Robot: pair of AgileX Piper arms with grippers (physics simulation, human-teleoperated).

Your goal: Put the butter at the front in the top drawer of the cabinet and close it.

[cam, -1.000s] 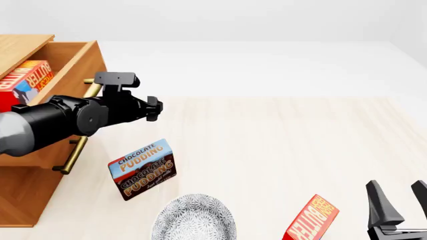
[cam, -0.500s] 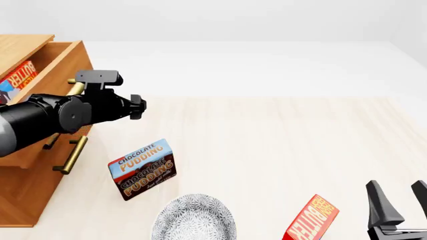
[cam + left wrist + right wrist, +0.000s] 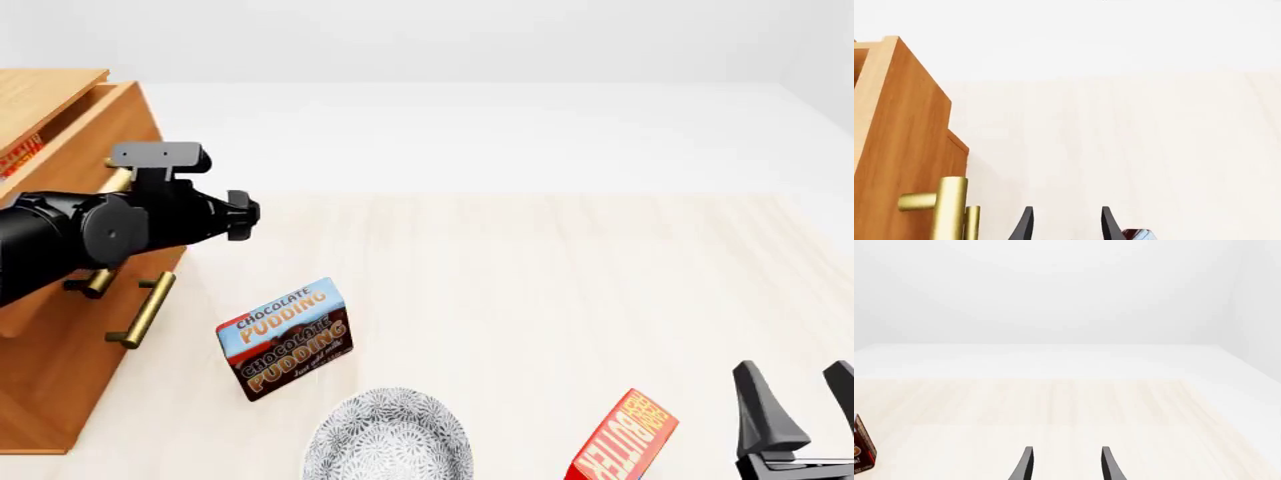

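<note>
- My left claw [image 3: 1064, 225]: fingers parted with a narrow gap, nothing between them; it sits just beside the brass handle [image 3: 951, 210] of the top drawer [image 3: 100, 130], the arm lying across the drawer front in the front view.
- My right claw [image 3: 798, 400]: at the tabletop's near right corner, fingers apart and empty, pointing toward the far edge.
- The cabinet [image 3: 54, 380]: light-brown wood, at the tabletop's left edge; flat top seen at the far left corner of the front view.
- The top drawer: almost shut, standing out only a little from the cabinet face; a narrow opening shows along its top.
- The butter [image 3: 19, 158]: a sliver of red carton with yellow lettering shows inside the top drawer, mostly hidden under the cabinet top.
- Lower drawer handle [image 3: 143, 309]: brass bar on the cabinet front, below my left arm.
- Pudding box [image 3: 284, 339]: blue and brown, lettered "CHOCOLATE PUDDING", on the tabletop near the cabinet, tilted.
- Patterned plate [image 3: 390, 440]: grey-white, at the near edge, just beside the pudding box.
- Second butter carton [image 3: 623, 440]: red, at the near edge, between the plate and my right claw, apart from both.
</note>
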